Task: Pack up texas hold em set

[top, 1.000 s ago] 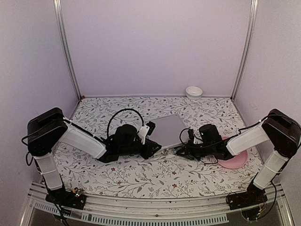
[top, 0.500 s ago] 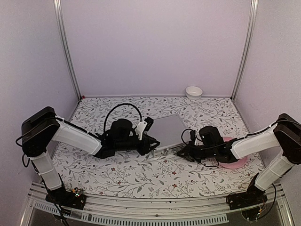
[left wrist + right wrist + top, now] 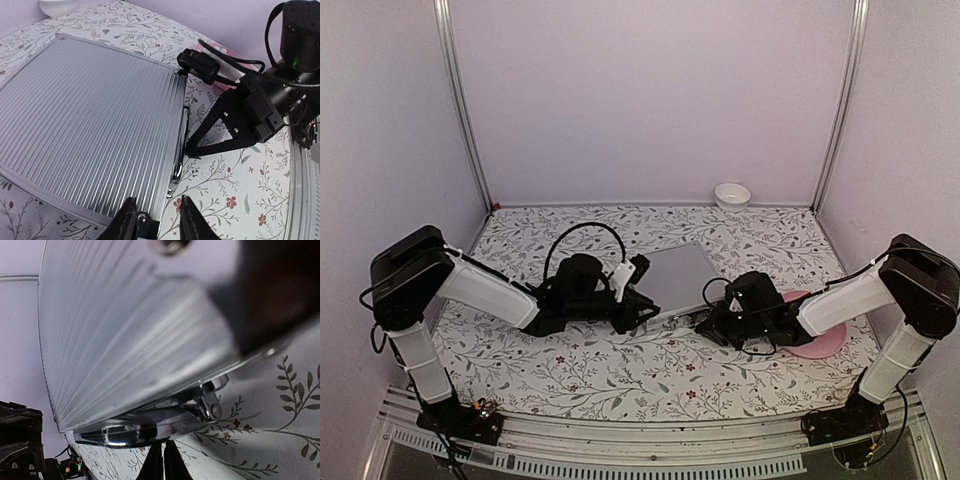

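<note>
The silver ribbed case (image 3: 675, 275) lies shut and flat on the floral table. It fills the left wrist view (image 3: 90, 115) and the right wrist view (image 3: 125, 325). Its chrome handle (image 3: 145, 427) runs along the near edge (image 3: 179, 162). My left gripper (image 3: 156, 220) is open, its fingers astride the case's near corner with the black cap. My right gripper (image 3: 164, 462) is shut, its tips just under the handle; in the left wrist view its fingertips (image 3: 192, 150) point at the handle. Chips, cards, triangle and disc are out of view.
A pink plate (image 3: 823, 338) lies under my right arm, right of the case. A white bowl (image 3: 732, 194) stands at the back wall. Metal frame posts stand at both back corners.
My right gripper has stayed at the case's handle. My left gripper has stayed at the case's near edge. The case has stayed shut.
</note>
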